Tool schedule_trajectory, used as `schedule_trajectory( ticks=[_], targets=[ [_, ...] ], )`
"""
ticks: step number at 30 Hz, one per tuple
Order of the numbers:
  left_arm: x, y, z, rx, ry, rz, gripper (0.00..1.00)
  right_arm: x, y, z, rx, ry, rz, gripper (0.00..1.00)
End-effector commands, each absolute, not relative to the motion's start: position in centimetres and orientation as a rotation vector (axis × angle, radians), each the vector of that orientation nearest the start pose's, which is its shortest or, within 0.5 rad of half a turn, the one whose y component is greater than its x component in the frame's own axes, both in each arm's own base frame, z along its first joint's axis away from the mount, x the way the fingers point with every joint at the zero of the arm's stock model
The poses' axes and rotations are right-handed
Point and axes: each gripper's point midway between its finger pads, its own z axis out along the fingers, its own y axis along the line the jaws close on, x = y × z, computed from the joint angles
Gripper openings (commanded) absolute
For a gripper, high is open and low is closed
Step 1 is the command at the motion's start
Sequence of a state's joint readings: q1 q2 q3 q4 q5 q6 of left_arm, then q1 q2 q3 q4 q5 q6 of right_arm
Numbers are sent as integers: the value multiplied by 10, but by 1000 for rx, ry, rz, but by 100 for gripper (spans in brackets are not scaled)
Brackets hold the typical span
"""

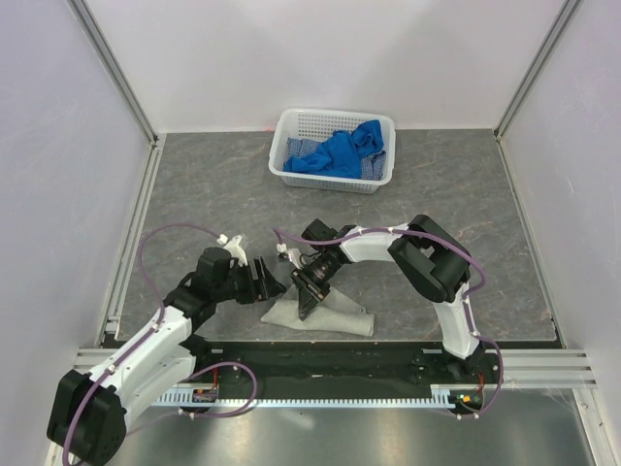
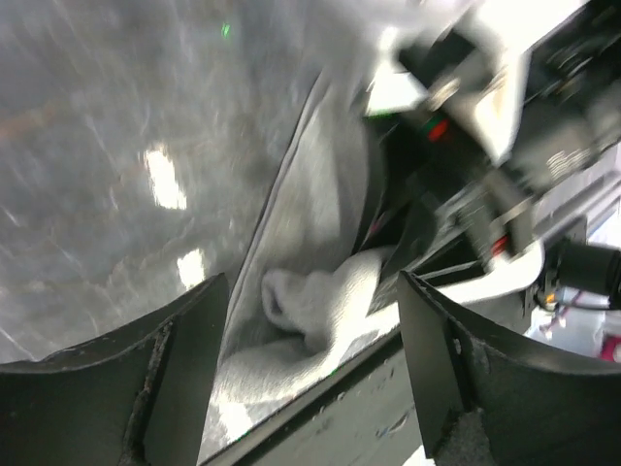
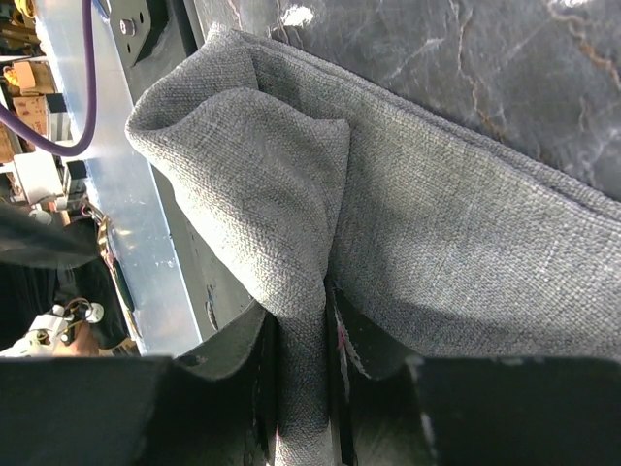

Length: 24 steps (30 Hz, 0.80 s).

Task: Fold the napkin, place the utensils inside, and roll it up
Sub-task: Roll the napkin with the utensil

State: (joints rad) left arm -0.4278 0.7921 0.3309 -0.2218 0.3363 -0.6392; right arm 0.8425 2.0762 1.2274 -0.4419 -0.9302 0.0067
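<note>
Grey napkin (image 3: pixel 456 223), pinched in the right jaws, shows clearly at that wrist and from above; left jaws gape.

We find no writing, label, brand or number that we can read in any view. The small red and green marks on the right arm (image 2: pixel 485 87), seen from the left wrist, are too blurred to make out.
</note>
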Motion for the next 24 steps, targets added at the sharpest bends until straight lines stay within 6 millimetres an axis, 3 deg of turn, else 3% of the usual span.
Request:
schedule_trajectory(
  ticks=[1, 13, 20, 24],
  targets=[
    [171, -185, 70, -45, 2401, -1046, 75, 143, 346, -23, -1372, 2722, 1233, 27],
    [160, -197, 57, -57, 2384, -1190, 64, 146, 346, -26, -1361, 2722, 1209, 27],
    [157, -201, 49, -70, 2382, -1221, 40, 148, 347, -26, -1361, 2706, 1199, 33],
    [156, -201, 43, -68, 2405, -1215, 14, 148, 350, -16, -1337, 2695, 1220, 47]
  ],
)
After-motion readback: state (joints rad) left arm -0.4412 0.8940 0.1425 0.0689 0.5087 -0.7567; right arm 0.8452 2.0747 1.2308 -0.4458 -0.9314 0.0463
